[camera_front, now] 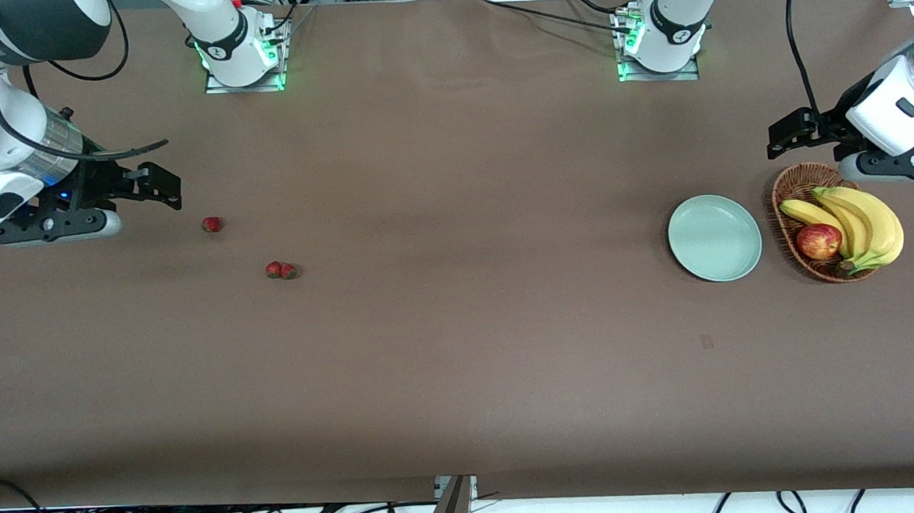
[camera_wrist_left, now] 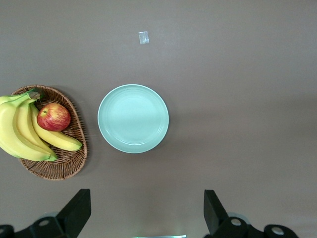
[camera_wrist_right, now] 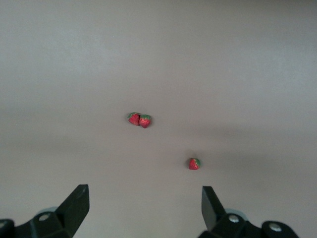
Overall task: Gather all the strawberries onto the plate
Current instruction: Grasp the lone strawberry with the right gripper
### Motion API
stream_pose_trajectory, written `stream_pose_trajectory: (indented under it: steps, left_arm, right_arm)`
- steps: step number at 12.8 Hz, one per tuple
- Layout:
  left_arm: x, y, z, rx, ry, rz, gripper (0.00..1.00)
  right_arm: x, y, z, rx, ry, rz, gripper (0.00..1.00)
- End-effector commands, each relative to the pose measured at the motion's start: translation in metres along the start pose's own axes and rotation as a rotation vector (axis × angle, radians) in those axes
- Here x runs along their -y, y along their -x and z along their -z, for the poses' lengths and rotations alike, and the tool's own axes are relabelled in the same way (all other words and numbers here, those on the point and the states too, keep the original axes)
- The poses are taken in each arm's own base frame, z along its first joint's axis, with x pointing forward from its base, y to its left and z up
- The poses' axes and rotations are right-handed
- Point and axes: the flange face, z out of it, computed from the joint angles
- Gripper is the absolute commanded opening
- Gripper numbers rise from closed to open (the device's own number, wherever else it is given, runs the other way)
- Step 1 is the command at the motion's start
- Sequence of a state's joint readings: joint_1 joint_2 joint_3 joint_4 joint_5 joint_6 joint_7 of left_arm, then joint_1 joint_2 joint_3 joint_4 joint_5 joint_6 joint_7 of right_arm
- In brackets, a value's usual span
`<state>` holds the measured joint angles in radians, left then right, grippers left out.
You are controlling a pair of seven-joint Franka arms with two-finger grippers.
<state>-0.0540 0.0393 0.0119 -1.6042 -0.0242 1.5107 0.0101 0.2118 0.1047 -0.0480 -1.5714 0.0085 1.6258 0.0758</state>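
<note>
Three strawberries, and none in the plate (camera_front: 714, 237) yet, so the whole job is ahead. One strawberry (camera_front: 211, 224) lies alone on the brown tabletop (camera_front: 462, 350) toward the right arm's end. The touching pair (camera_front: 281, 270) sits a little nearer the front camera. The plate rests bare toward the left arm's end, just beside the wicker basket (camera_front: 788, 184) holding bananas (camera_front: 866, 223) and an apple (camera_front: 818, 241).

The right tool (camera_wrist_right: 143, 206) hovers by the lone berry, fingers spread wide and holding nothing. The left tool (camera_wrist_left: 147, 210) hangs near the basket and plate, fingers wide apart too, seemingly waiting. By my read, all three pickups and the long carry to the plate remain.
</note>
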Motion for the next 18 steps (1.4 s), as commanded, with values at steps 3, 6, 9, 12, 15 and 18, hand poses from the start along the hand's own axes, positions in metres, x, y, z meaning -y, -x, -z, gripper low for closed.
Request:
stream_pose_trajectory:
  steps: [3,6,9,12,15,18]
  left_arm:
    - [0.000,0.000,0.004,-0.009,0.017,0.003,1.00]
    - [-0.001,0.000,0.004,-0.009,0.017,0.003,1.00]
    - [-0.001,0.000,0.004,-0.010,0.017,0.003,1.00]
    - [-0.002,0.000,0.005,-0.012,0.017,0.003,1.00]
    - [-0.002,0.000,0.005,-0.012,0.019,0.006,1.00]
    - [-0.002,0.000,0.005,-0.012,0.019,0.005,1.00]
  right_arm:
    - [0.000,0.002,0.008,-0.008,-0.009,0.002,1.00]
    - [-0.004,0.006,-0.010,0.056,0.014,0.012,1.00]
    - [-0.013,0.020,-0.057,0.121,0.034,0.027,1.00]
    - [-0.043,0.061,-0.147,0.076,0.021,-0.007,1.00]
    - [-0.062,0.089,-0.225,0.062,0.012,-0.041,1.00]
    - [-0.077,0.106,-0.297,0.030,0.017,-0.059,1.00]
